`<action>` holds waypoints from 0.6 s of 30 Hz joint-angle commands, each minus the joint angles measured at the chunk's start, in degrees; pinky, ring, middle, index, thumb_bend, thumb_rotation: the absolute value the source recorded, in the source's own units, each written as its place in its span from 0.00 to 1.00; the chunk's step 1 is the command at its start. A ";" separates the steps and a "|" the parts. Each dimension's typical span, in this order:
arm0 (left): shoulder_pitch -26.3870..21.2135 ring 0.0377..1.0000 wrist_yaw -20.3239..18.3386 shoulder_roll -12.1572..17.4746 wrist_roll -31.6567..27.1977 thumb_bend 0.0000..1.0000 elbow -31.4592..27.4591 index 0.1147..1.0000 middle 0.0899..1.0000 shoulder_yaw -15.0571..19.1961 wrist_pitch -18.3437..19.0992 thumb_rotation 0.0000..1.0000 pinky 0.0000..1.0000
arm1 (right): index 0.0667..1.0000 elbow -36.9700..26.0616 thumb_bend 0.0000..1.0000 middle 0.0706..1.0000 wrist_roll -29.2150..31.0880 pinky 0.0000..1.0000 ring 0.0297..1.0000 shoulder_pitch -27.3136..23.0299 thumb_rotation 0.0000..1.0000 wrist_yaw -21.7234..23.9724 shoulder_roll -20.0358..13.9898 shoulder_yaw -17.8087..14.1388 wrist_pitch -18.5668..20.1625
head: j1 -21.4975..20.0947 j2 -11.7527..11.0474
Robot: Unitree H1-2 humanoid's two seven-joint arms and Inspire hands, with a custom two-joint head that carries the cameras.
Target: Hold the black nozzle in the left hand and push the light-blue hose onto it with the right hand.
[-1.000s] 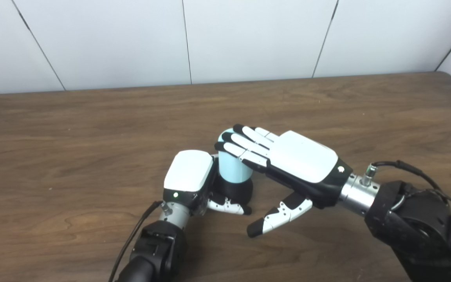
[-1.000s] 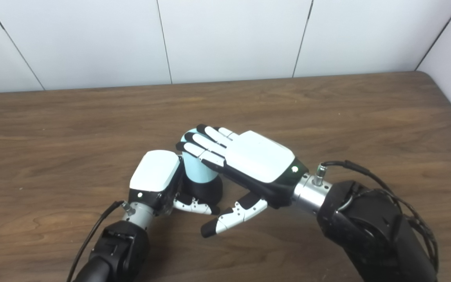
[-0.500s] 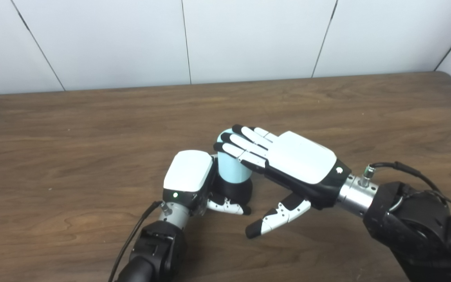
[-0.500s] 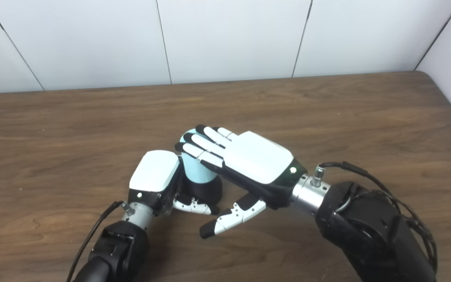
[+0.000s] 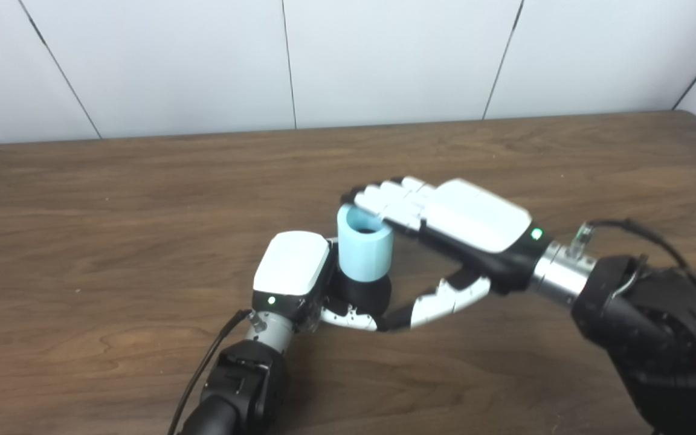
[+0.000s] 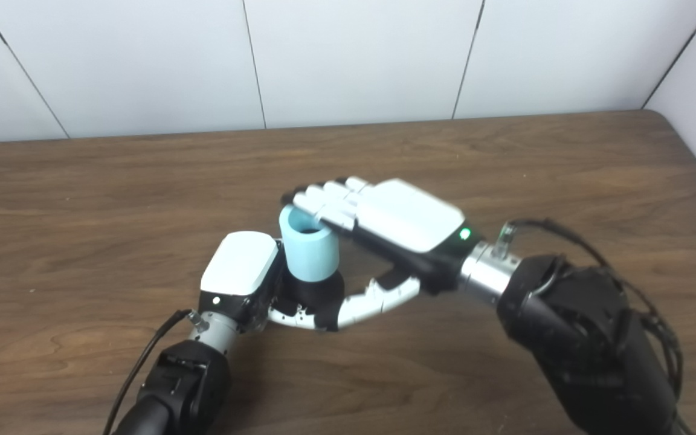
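Note:
A light-blue hose (image 5: 364, 257), a short upright tube with its bore showing at the top, sits on the black nozzle (image 5: 363, 294). My left hand (image 5: 292, 269) is shut on the nozzle from the left, its thumb (image 5: 348, 318) lying across the front of the base. My right hand (image 5: 469, 214) reaches in from the right, fingers apart from the thumb. Its fingertips (image 5: 378, 199) rest at the hose's far top rim. The right thumb (image 5: 438, 301) stretches low toward the nozzle's front, its tip meeting my left thumb.
The brown wooden table (image 5: 112, 199) runs back to a white panelled wall (image 5: 384, 54). Its right rear corner (image 6: 656, 118) is rounded. Cables hang at both wrists.
My right hand has lifted its flat palm off the hose's top and tilted back, uncovering the bore. Its thumb has moved back to the nozzle's front. The left hand has not moved.

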 commanded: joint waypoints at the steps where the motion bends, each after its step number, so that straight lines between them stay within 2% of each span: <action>1: 2.90 0.38 -4.91 0.27 -0.83 0.53 1.91 0.42 0.39 -1.76 -0.24 0.00 0.36 | 1.00 -2.99 0.63 1.00 2.21 1.00 1.00 -3.15 1.00 -0.90 0.30 -1.61 1.37 | -0.06 0.02; 6: 2.90 0.38 -4.77 0.20 -0.94 0.52 2.07 0.42 0.35 -1.76 -0.27 0.00 0.37 | 0.97 -3.54 0.62 1.00 5.17 0.99 1.00 -3.97 1.00 -3.30 1.28 -4.02 3.72 | 0.19 0.02; 8: 2.89 0.38 -4.78 0.21 -0.88 0.53 2.09 0.42 0.41 -1.75 -0.23 0.00 0.37 | 0.97 -3.54 0.63 1.00 5.59 0.97 1.00 -4.13 1.00 -3.61 1.53 -4.52 4.37 | 0.19 0.02; 10: 2.88 0.38 -4.71 0.19 -1.03 0.52 2.08 0.42 0.36 -1.66 -0.24 0.00 0.37 | 0.97 -3.39 0.63 0.99 5.80 0.95 1.00 -4.22 1.00 -4.05 1.69 -4.91 4.19 | 0.14 -0.04; 13: 2.88 0.38 -4.55 0.28 -1.23 0.52 2.07 0.42 0.35 -1.58 -0.40 0.00 0.37 | 0.96 -3.33 0.63 0.97 5.62 0.93 0.99 -4.06 1.00 -3.97 1.60 -4.73 4.24 | 0.08 0.01; 18: 2.85 0.38 -4.78 0.33 -1.11 0.52 1.88 0.42 0.35 -1.56 -0.33 0.00 0.37 | 0.96 -3.56 0.62 0.99 4.14 0.96 1.00 -3.57 1.00 -2.75 0.84 -3.12 3.77 | 0.03 0.03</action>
